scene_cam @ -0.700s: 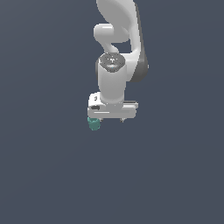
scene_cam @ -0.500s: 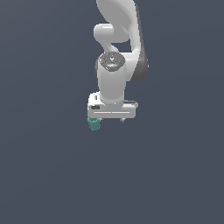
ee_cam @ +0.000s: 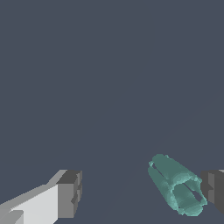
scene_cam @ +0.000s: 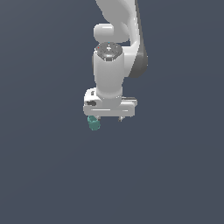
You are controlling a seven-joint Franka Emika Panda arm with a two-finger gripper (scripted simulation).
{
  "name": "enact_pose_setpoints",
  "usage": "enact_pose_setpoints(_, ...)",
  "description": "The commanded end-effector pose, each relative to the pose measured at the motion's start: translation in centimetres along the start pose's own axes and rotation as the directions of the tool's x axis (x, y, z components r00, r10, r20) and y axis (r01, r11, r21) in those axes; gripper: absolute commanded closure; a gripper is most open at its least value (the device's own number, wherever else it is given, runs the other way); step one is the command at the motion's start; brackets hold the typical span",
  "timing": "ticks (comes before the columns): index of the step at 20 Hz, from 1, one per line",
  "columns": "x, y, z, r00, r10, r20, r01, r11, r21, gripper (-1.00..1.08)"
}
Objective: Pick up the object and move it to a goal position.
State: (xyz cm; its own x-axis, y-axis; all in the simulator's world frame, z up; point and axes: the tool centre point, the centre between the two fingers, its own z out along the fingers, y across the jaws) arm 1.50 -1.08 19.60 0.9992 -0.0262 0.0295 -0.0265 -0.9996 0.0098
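So the white Franka arm's gripper (scene_cam: 108,118) is pointing straight down over a plain dark slate-grey counter (scene_cam: 48,175). The small teal-green lumpy, roundish object (scene_cam: 93,123) sits right under the gripper's end on the exterior view's left, just below the white crossbar of the hand.

The wrist view is more useful. The jaws are spread wide apart, with a big gap of bare counter between the two dark grey fingertip pads (ee_cam: 70,194). The teal object (ee_cam: 176,190) looks more like a short ribbed, opaque barrel from here, standing upright, and it's pressed up against or just beside the inner face of one pad, the one only partly in frame at the picture's edge. The other pad is well apart from it. So the jaws are open and not clamped on anything; only one finger is near the object, and I can't really tell if it's actually touching or just next to it.
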Motion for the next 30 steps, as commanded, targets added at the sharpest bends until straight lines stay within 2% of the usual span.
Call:
enact_pose_setpoints(1, -0.1, 0.0, 0.1, 1.000, -0.006, 0.002, 0.006, 1.000, 0.000, -0.92)
enact_pose_setpoints(10, -0.5, 0.9, 0.6, 0.996, -0.090, 0.003, 0.090, 0.996, 0.000, -0.92)
enact_pose_setpoints(16, -1.1, 1.9, 1.3, 0.981, -0.195, 0.006, 0.195, 0.981, 0.001, -0.92)
enact_pose_setpoints(23, -2.1, 3.3, 2.4, 0.938, -0.348, 0.010, 0.348, 0.938, 0.004, -0.92)
enact_pose_setpoints(30, -3.1, 4.7, 3.4, 0.870, -0.493, 0.012, 0.492, 0.870, 0.009, -0.92)
